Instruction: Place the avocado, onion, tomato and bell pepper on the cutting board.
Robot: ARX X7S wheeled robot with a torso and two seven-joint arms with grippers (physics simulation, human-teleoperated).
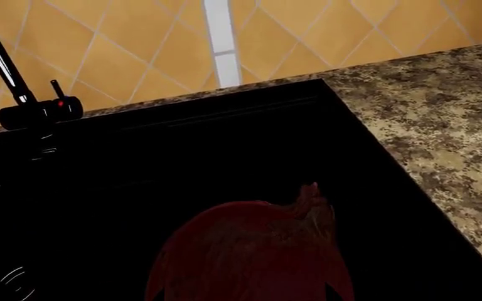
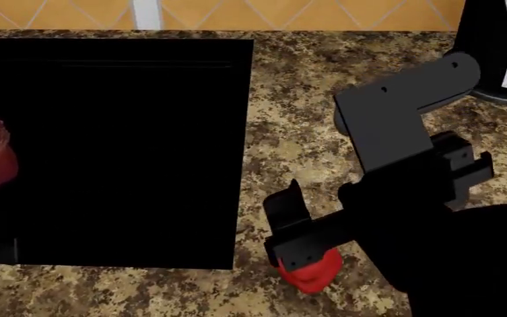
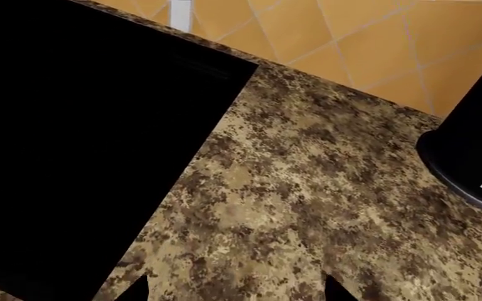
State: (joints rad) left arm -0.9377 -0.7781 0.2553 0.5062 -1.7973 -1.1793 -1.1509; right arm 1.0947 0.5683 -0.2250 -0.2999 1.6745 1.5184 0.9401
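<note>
Sink (image 2: pixel 113 152), black and very dark inside, fills most of the head view's left side and is sunk into the speckled brown granite counter (image 2: pixel 324 86), w/ an orange tiled wall (image 2: pixel 324 13) running behind both. Right arm (image 2: pixel 412 185), a bulky black shape, reaches across the counter's right part toward the near edge. Black round-based appliance (image 2: pixel 500 53) stands at the far right corner of the counter; only part of it is in frame.

Faucet (image 1: pixel 32 106), black w/ a small red dot on its body, rises at the sink's back edge in the left wrist view.

Onion (image 1: pixel 253 251), dark maroon w/ a papery tip, shows very close to the left wrist cam; in the head view it's at the far left edge of the basin. Left gripper's dark fingertips show at the onion's sides, but can't tell whether it has the onion.

Bell pepper (image 2: pixel 313 269), bright red & lumpy, lies on the counter near the front edge, just right of the sink. Right gripper (image 2: pixel 302 247) is directly over it, partly hiding it. Right wrist view shows only two dark fingertips (image 3: pixel 337 291) set apart w/ bare counter between them, so the hand reads as open, nothing in it.
</note>
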